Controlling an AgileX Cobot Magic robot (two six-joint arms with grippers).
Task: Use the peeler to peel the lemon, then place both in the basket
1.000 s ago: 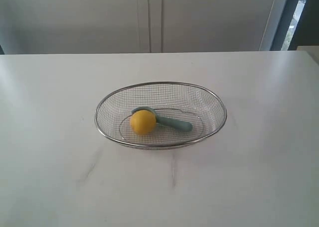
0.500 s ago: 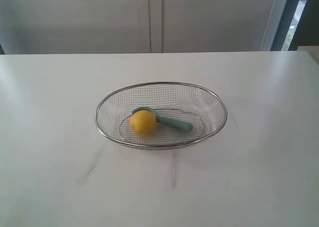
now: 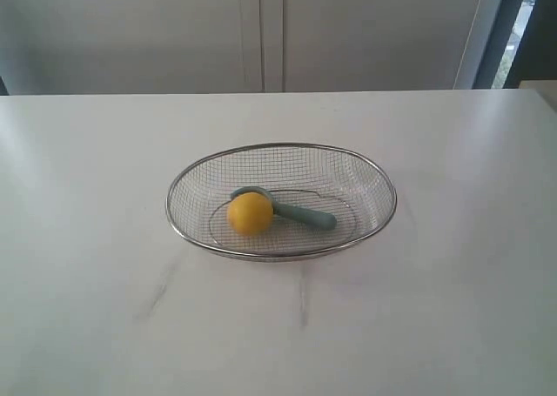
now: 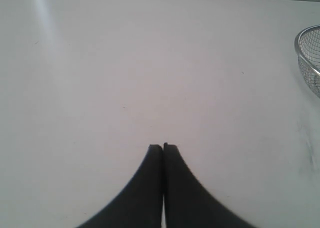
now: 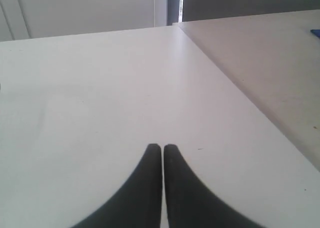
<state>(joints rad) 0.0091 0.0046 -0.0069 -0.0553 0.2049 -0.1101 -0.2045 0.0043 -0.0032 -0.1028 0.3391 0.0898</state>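
On the white worktop point(image 3: 87, 239) we see the basket point(image 3: 374, 183) holding the lemon point(image 3: 250, 213), which touches the peeler point(image 3: 305, 214) lying just beside it. Our left tool point(image 4: 163, 147) and right tool point(image 5: 162, 147) both hang over bare worktop with jaws pressed together, gripping nothing.

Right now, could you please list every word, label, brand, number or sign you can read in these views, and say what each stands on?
None: no readable text shows in any view.
The lemon, the peeler, the basket and the white table look unmarked.
The left gripper and right gripper show no lettering.
A blue scrap at the frame edge is too small to tell.
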